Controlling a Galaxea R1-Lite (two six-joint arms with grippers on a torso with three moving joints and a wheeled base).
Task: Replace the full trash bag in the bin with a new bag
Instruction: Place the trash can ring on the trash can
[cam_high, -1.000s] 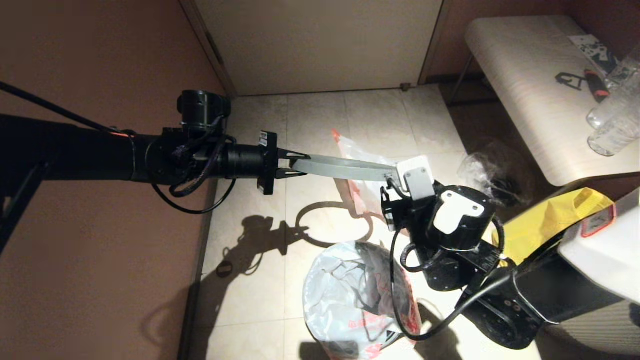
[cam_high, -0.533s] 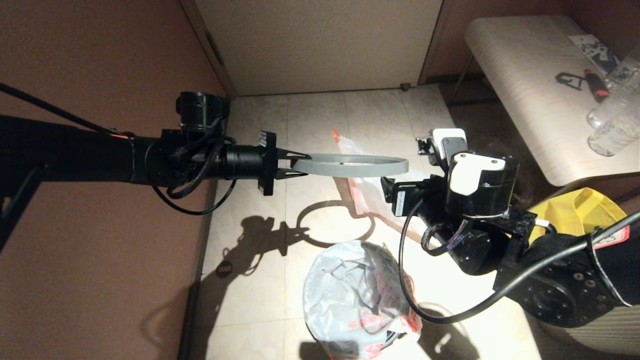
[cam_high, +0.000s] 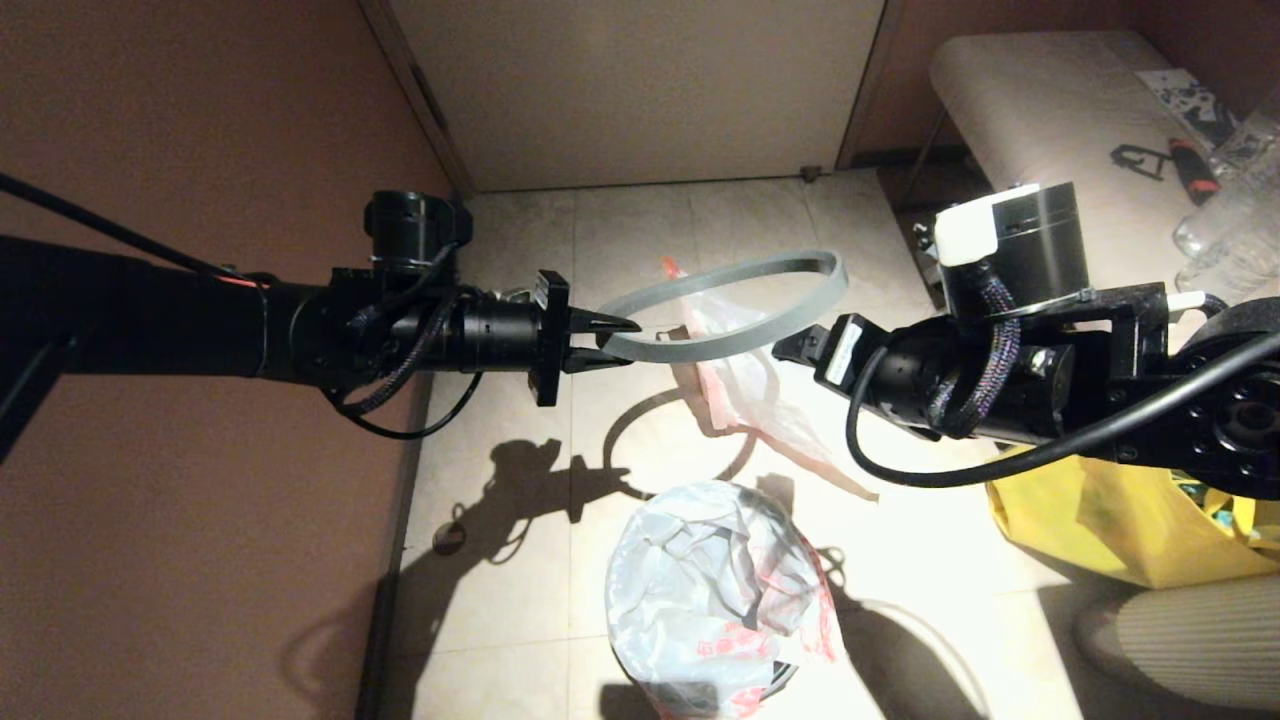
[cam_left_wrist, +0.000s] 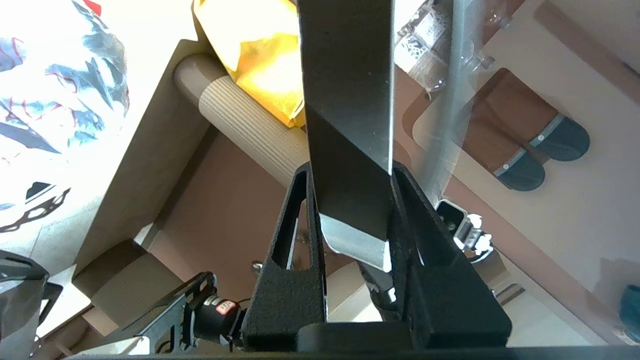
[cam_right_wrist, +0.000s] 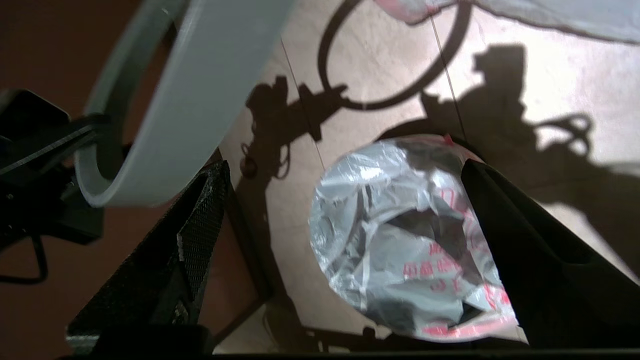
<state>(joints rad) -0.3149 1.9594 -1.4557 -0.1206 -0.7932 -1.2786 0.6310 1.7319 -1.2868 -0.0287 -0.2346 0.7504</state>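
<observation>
The bin (cam_high: 690, 700) stands on the floor at the near centre, with the new bag (cam_high: 700, 580), milky white with red characters, spread crumpled over its mouth. Its grey hoop (cam_high: 740, 300) hangs tilted in the air above the floor. My left gripper (cam_high: 612, 340) is shut on the hoop's near-left edge; the band (cam_left_wrist: 350, 125) sits between its jaws. An empty, flat bag (cam_high: 745, 390), see-through with orange-pink strips, lies on the tiles under the hoop. My right gripper (cam_high: 785, 348) is open beside the hoop's right side, holding nothing. In the right wrist view the new bag (cam_right_wrist: 405, 240) shows between its fingers.
A yellow tote bag (cam_high: 1100, 510) sits on the floor at the right, under my right arm. A pale bench (cam_high: 1060, 150) with clear bottles (cam_high: 1230, 230) stands at the back right. A brown wall (cam_high: 200, 150) closes off the left side.
My right arm has lifted a little and turned its gripper, and its fingers have opened wider. The hoop has tipped from edge-on to tilted, far edge raised.
</observation>
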